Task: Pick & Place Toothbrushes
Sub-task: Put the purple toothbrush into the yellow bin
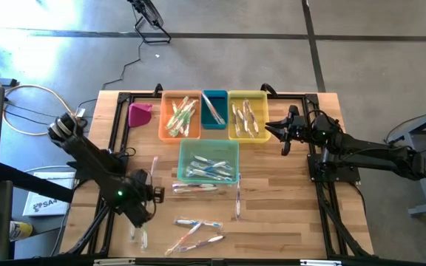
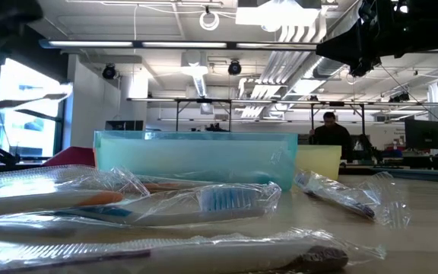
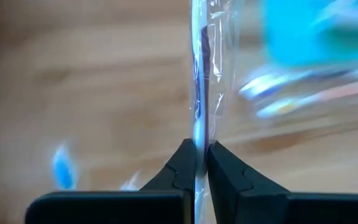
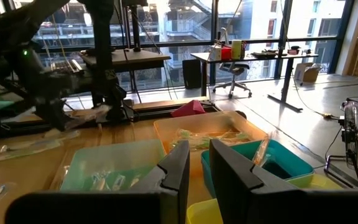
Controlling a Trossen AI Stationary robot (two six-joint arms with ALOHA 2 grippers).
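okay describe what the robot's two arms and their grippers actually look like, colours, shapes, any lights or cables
Both arms are dark, jointed, matte black. The left arm shows a small green light near its wrist, with a pale cable looping behind its base. Each ends in two flat, black, angular fingers: the left gripper and the right gripper.

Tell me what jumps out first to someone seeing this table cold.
The four bright bins at the table's far side: orange bin, teal bin, yellow bin, and a light green bin before them. Nearer, the left tool pinches a wrapped toothbrush above the wood.
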